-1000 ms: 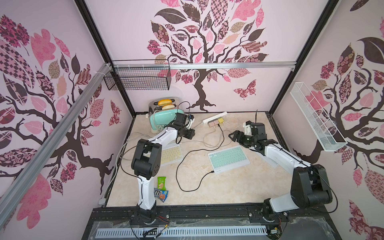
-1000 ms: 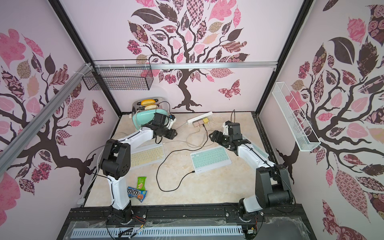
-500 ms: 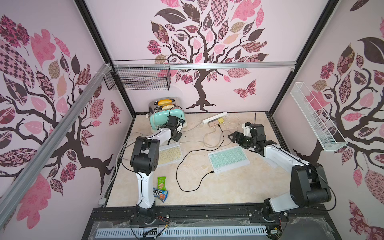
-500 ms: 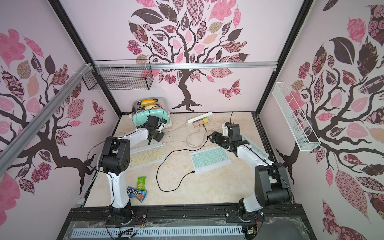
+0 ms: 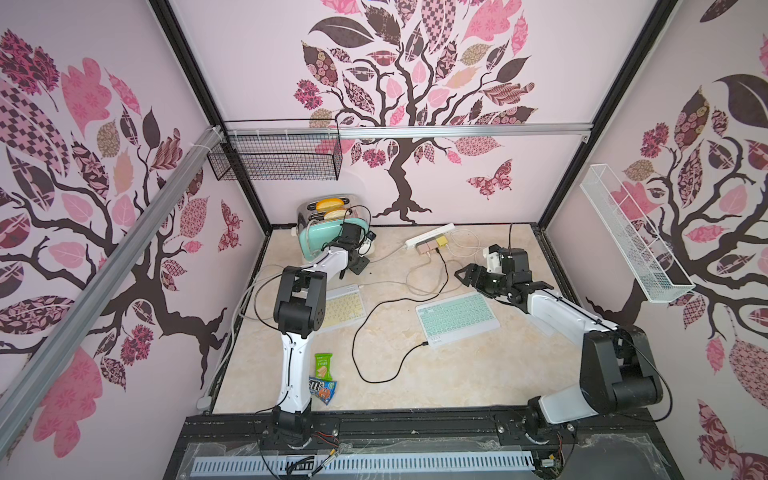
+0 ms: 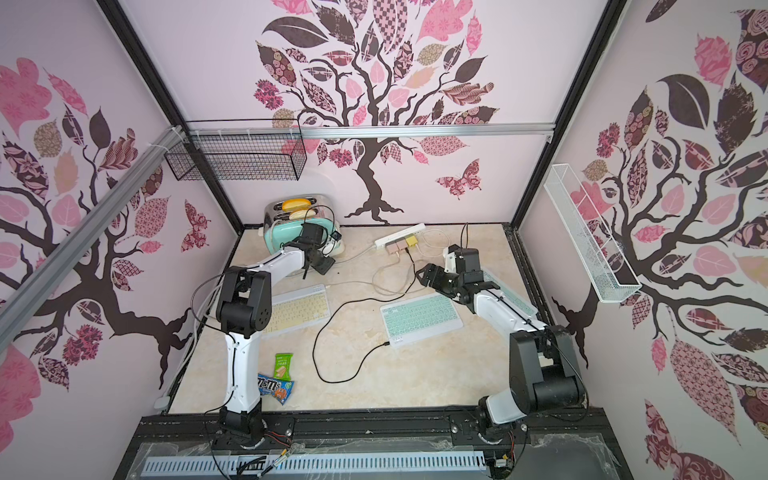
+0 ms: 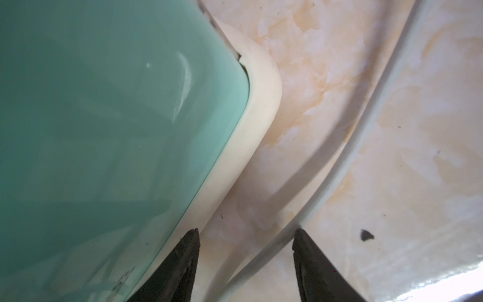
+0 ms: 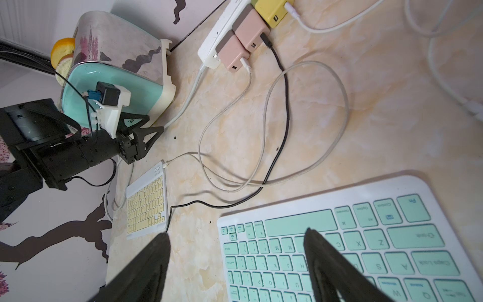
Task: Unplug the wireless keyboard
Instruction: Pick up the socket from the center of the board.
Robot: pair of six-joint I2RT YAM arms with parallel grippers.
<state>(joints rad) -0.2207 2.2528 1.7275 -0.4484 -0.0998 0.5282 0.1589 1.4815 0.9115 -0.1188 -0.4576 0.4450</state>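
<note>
Green keyboard [image 5: 457,318]: right of surface [image 5: 478,382] centre; black cable [image 8: 287,109] in its near-left corner.
Right pincer [image 8: 235,232]: apart, over its keys, probably to brace it.
Left pincer [image 7: 245,231]: apart, straddling white cable [image 7: 369,115] beside back-left toaster [image 7: 104,130].

Toaster [image 5: 318,237] stands behind left keyboard [image 5: 345,309] (snacks [image 5: 323,366] lie before it).

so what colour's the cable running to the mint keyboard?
The cable is black; clearest in a top view.
</note>
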